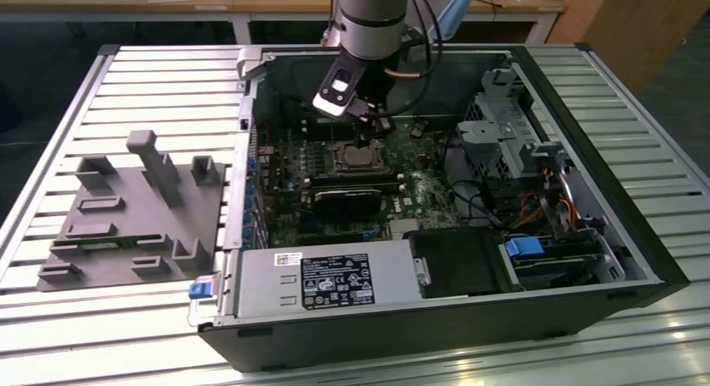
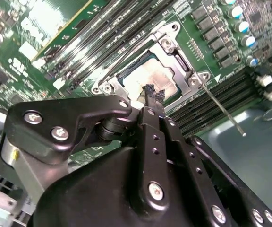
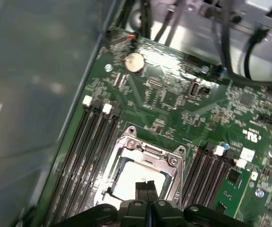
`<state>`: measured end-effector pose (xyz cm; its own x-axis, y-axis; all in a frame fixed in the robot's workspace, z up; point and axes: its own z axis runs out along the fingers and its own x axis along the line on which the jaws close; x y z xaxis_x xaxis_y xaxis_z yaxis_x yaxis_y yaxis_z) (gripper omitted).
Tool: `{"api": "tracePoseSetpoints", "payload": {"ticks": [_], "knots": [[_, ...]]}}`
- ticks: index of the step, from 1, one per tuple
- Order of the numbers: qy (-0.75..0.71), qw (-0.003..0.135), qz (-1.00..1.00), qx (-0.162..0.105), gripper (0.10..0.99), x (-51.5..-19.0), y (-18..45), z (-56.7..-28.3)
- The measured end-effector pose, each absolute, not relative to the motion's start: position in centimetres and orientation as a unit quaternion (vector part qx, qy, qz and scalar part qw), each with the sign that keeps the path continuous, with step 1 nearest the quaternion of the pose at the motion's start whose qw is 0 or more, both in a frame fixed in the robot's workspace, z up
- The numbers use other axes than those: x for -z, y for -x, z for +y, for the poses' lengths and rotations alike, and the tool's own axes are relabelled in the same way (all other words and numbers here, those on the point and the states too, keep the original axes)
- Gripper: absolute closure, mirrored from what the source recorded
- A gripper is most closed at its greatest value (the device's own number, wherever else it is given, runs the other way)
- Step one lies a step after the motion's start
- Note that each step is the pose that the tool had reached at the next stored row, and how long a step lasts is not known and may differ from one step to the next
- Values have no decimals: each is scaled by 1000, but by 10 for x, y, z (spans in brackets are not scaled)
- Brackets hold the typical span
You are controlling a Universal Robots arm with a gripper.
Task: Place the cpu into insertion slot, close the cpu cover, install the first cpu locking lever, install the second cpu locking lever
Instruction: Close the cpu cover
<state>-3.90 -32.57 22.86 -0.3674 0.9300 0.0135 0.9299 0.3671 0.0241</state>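
Your black fingers (image 3: pixel 141 190) are pressed together, empty, hovering straight over the square, silver-rimmed insertion slot (image 3: pixel 114 175) on the dark green motherboard (image 3: pixel 174 101). The thin silvery cpu cover (image 3: pixel 176 177) lies flat around the pale chip (image 3: pixel 126 182); one thin steel lever (image 2: pixel 223 113) juts outward.

- Arm (image 1: pixel 370 16): silvery-grey tube with a darker ring; light blue cap (image 1: pixel 457 5) beside it.
- Wrist block (image 1: pixel 338 93): dark housing, white face.
- Cables (image 1: pixel 431 53): dark, looping by the wrist.
- Gripper (image 2: pixel 151 92): matte black, rounded body, linked bars, silvery screws (image 2: pixel 156 190).
- Fingers (image 3: pixel 142 189): narrow, black, square-tipped; ragged at the very end in the second wrist view.
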Motion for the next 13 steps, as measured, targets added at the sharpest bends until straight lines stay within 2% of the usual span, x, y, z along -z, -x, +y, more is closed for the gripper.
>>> {"api": "tracePoseSetpoints", "payload": {"ticks": [13], "knots": [[-461,0,887,-14,980,-228,39,-326]]}}
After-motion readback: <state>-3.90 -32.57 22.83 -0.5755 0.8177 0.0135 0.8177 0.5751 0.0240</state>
